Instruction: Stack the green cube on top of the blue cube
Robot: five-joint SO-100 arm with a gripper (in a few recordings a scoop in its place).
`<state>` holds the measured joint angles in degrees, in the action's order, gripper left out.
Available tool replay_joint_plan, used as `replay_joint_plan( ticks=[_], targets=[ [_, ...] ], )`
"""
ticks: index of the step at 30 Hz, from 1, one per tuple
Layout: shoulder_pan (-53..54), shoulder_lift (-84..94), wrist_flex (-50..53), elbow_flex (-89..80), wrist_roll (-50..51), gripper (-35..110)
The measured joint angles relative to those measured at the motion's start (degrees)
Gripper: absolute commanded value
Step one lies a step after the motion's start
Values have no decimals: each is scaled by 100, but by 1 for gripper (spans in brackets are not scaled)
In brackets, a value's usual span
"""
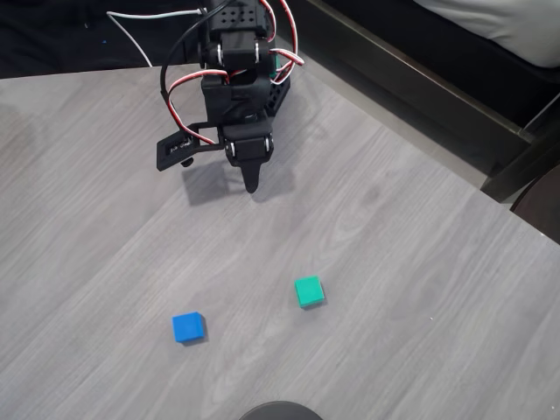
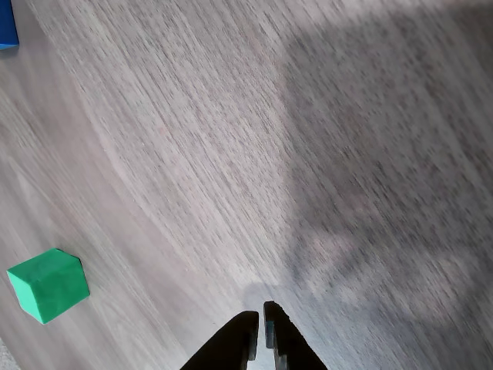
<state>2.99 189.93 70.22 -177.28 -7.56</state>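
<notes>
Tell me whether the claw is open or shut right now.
Shut and empty: in the wrist view the claw has its fingertips almost touching with nothing between them. The green cube lies apart on the table.

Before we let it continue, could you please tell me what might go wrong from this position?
The tool is shut and holds nothing; if it descends closed it may push the green cube instead of gripping it. The blue cube is small and lies apart from the green one, and a slightly off-centre release later could let the green cube fall off the blue one.
</notes>
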Motion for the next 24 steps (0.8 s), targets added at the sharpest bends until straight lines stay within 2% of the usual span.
replay_joint_plan(
  ticks=[19, 24],
  targets=[
    [0, 0, 0, 0, 0, 0],
    [-387, 0, -97, 18, 158, 0]
  ],
)
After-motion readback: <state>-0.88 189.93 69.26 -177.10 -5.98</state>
